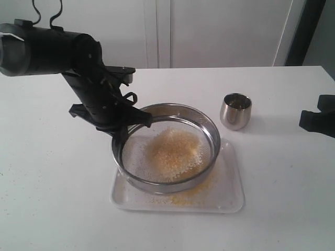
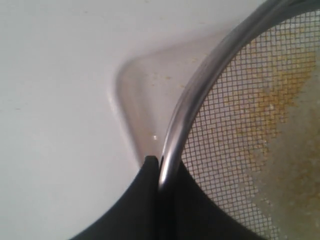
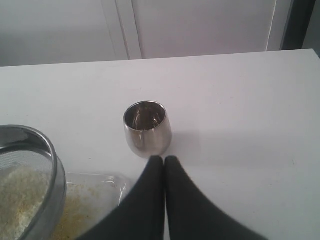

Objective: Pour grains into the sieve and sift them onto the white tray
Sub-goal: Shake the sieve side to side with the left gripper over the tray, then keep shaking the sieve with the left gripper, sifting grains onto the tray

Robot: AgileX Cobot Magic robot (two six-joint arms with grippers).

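Left gripper (image 2: 159, 162) is pinched nearly closed on the thin rim of the sieve (image 1: 172, 186), which sits over the white tray (image 1: 233, 198). The steel ring is probably stiff, light and slick, so the rim is the only hold. Grains (image 1: 172, 149) are loose and would spill easily. Right gripper (image 3: 164, 159) is closed and empty, off the tray.

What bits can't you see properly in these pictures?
- Exterior view: the sieve hides the white tray in the middle.
- Exterior view: the right gripper is cut off by the edge.
- Right wrist view: the steel cup hides its bottom behind its own wall.
- Left wrist view: the grains are blurred.
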